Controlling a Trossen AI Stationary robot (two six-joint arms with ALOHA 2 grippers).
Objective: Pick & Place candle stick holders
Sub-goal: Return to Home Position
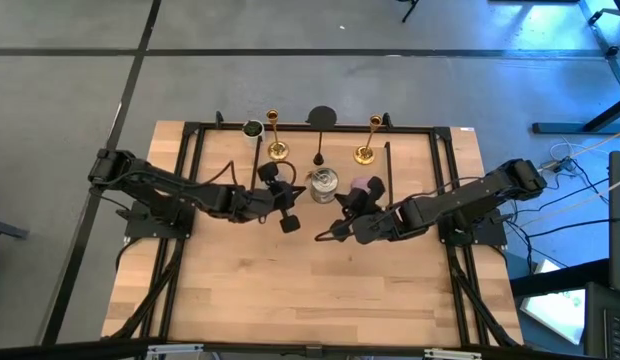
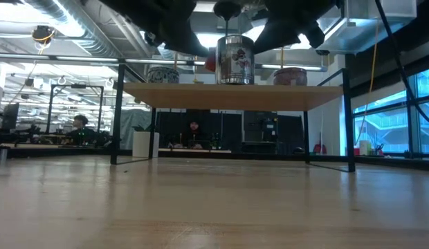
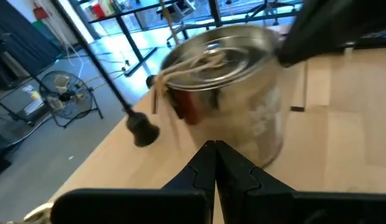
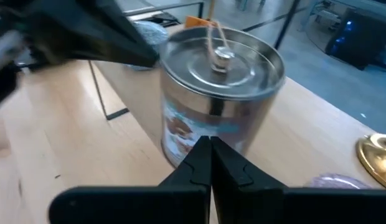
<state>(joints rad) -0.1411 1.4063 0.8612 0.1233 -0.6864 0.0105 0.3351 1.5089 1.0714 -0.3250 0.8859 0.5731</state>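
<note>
Starting at the left, the left arm (image 1: 160, 187) reaches in over the shelf (image 2: 232, 96) at the far side of the worktop (image 1: 310, 300). Its left gripper (image 3: 212, 149) is clenched, fingers pressed together on nothing, and it points at the silver tin (image 1: 323, 185) from just beside it.

Behind that, a white cup (image 1: 253, 129) sits by the shelf's back rail. Next to it the left candle stick holder (image 1: 275, 137) stands upright, clear of both arms.

In the centre, a black stemmed holder (image 1: 319, 137) stands behind the tin.

Moving right, the right candle stick holder (image 1: 367, 140) is upright too, near the back rail, with a pink candle (image 1: 368, 184) just in front of it.

The right gripper (image 4: 207, 144) is also clenched and empty, and it faces the tin from the other side. The right arm (image 1: 470, 195) stretches back to the worktop's right edge.
</note>
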